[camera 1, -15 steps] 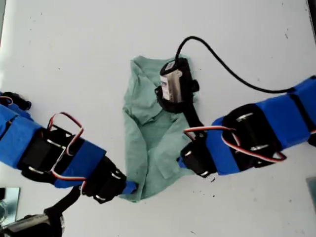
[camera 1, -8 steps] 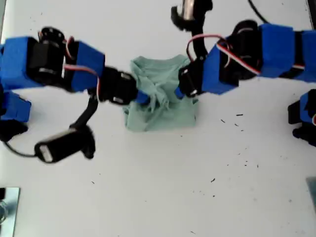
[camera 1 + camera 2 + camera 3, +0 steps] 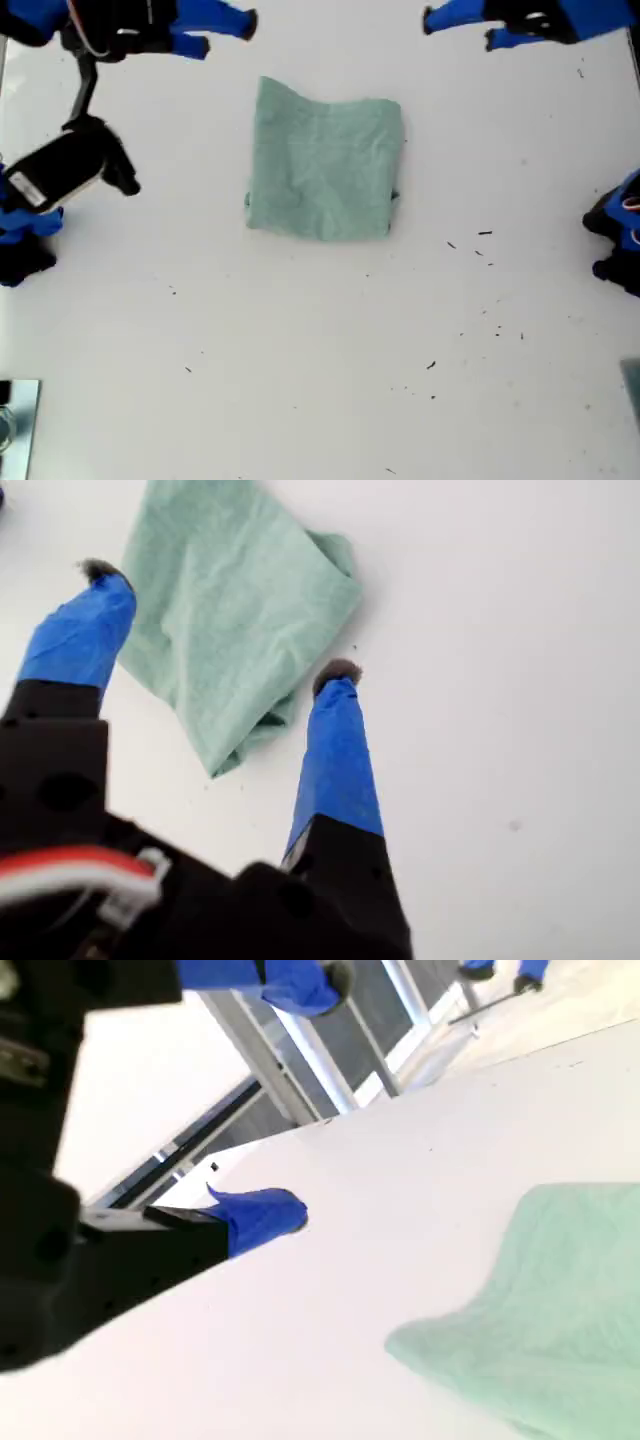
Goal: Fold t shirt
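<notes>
Item: t shirt (image 3: 325, 160), lying as a compact, roughly square folded bundle on the white table (image 3: 330, 370), just toward 12 o'clock of centre in the exterior view. My first gripper (image 3: 215, 625) and my second gripper (image 3: 300, 1095): both spread, empty, clear of the cloth. Status: folding judged essentially done; at most tidying remains.

My second gripper (image 3: 290, 1095) hung above the white table (image 3: 330, 1290) with its jaws spread wide and nothing between them, both blue-taped fingertips (image 3: 262, 1215) clear of the surface. The t shirt (image 3: 545, 1305) lay flat on the table, apart from the jaws, one rumpled pale green corner toward them. Beyond the table's far edge stood grey metal framing (image 3: 300, 1070).
</notes>
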